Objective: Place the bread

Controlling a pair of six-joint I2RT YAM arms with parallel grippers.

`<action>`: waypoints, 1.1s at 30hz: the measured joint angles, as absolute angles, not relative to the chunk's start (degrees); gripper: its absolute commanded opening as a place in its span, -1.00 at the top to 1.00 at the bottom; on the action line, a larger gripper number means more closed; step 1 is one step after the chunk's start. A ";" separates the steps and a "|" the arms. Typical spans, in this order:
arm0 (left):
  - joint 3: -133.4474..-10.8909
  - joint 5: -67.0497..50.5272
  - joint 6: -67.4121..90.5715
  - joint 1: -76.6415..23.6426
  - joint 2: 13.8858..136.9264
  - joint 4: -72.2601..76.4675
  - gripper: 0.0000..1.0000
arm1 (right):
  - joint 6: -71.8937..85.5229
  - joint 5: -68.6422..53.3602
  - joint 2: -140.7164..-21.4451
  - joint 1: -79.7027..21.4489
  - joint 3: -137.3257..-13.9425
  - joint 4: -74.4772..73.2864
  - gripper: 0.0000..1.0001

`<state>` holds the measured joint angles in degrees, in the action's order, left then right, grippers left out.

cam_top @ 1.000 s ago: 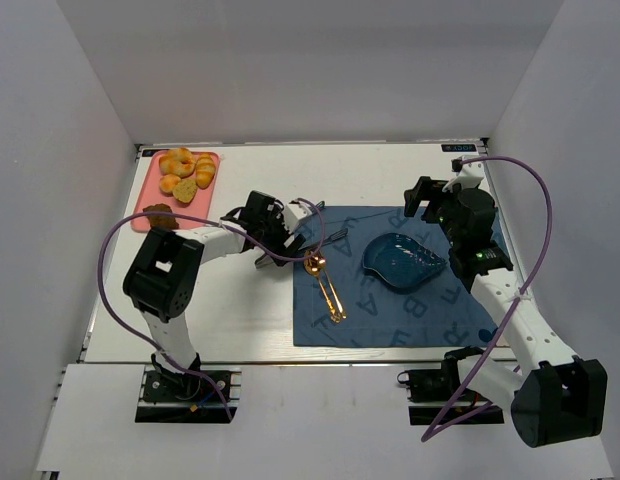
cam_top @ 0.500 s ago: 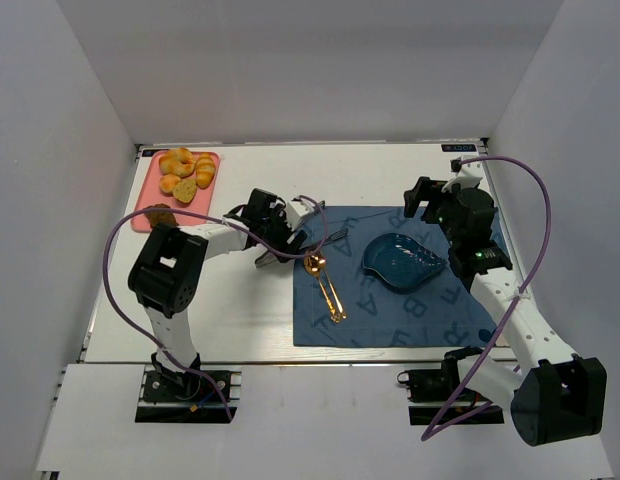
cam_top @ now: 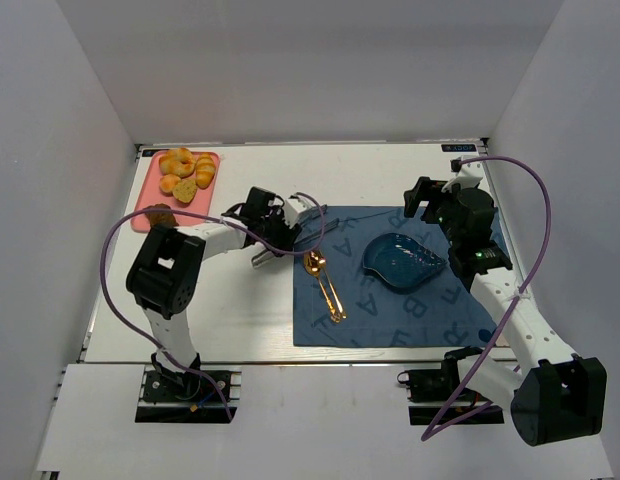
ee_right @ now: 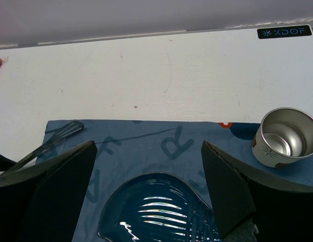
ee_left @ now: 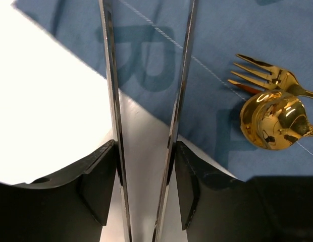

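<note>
White desk (cam_top: 240,310) carries a blue mat (cam_top: 390,315), a pink tray (cam_top: 140,200) at ten o'clock and a blue dish (cam_top: 403,262) at three. The left hand (ee_left: 145,171) grasps metal tongs (ee_left: 112,75); the right hand (cam_top: 427,198) hangs released. The bread (cam_top: 205,172) lies on the tray, so I judge pickup and placing both remain.

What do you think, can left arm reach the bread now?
Probably yes: the bread sits uncovered on the tray, nothing between it and the left gripper, which grips tongs.
</note>
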<state>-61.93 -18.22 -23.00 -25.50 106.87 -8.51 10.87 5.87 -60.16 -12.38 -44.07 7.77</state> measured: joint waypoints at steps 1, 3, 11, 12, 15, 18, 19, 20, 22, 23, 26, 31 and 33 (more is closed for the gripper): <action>-61.91 -17.85 -22.50 -25.34 106.34 -8.93 -0.15 | 10.87 5.85 -60.16 -12.38 -44.07 7.77 -0.81; -61.91 -16.91 -20.86 -24.97 104.71 -8.99 -0.15 | 10.85 5.85 -60.16 -12.38 -44.07 7.77 -0.81; -65.23 -12.80 -10.04 -20.93 94.85 -8.12 -0.18 | 10.83 5.80 -60.16 -12.38 -44.07 7.77 -0.81; -65.69 -12.58 -8.84 -20.21 93.73 -7.92 -0.18 | 10.83 5.78 -60.16 -12.38 -44.07 7.77 -0.81; -66.19 -11.94 -5.98 -18.35 90.65 -7.20 -0.18 | 10.85 5.72 -60.16 -12.38 -44.07 7.77 -0.81; -66.19 -10.07 -3.51 -16.91 88.07 -7.49 -0.18 | 10.85 5.39 -60.16 -12.38 -44.07 7.77 -0.81; -66.19 -9.15 -2.66 -16.43 87.33 -7.73 -0.18 | 10.85 5.34 -60.16 -12.38 -44.07 7.79 -0.81; -66.19 -7.77 -1.72 -15.81 86.63 -8.23 -0.18 | 10.87 5.21 -60.16 -12.38 -44.07 7.79 -0.81; -66.19 -5.02 0.56 -14.81 85.69 -9.93 -0.18 | 10.90 4.99 -60.18 -12.38 -44.07 7.79 -0.81; -66.22 -3.73 1.67 -14.22 85.49 -10.90 -0.18 | 10.90 4.84 -60.20 -12.38 -44.07 7.79 -0.81; -66.85 1.10 5.82 -11.79 85.43 -15.42 -0.21 | 10.92 4.25 -60.58 -12.38 -44.07 7.81 -0.81; -67.57 8.67 10.22 -8.03 85.06 -20.64 -0.24 | 10.96 2.98 -61.76 -12.38 -44.07 7.81 -0.81; -67.70 10.55 10.61 -6.76 84.68 -22.37 -0.24 | 11.11 2.61 -62.11 -12.40 -44.07 7.81 -0.81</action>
<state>-67.70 10.55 10.61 -6.76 84.68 -22.37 11.11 2.61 -62.11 -12.40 -44.07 7.81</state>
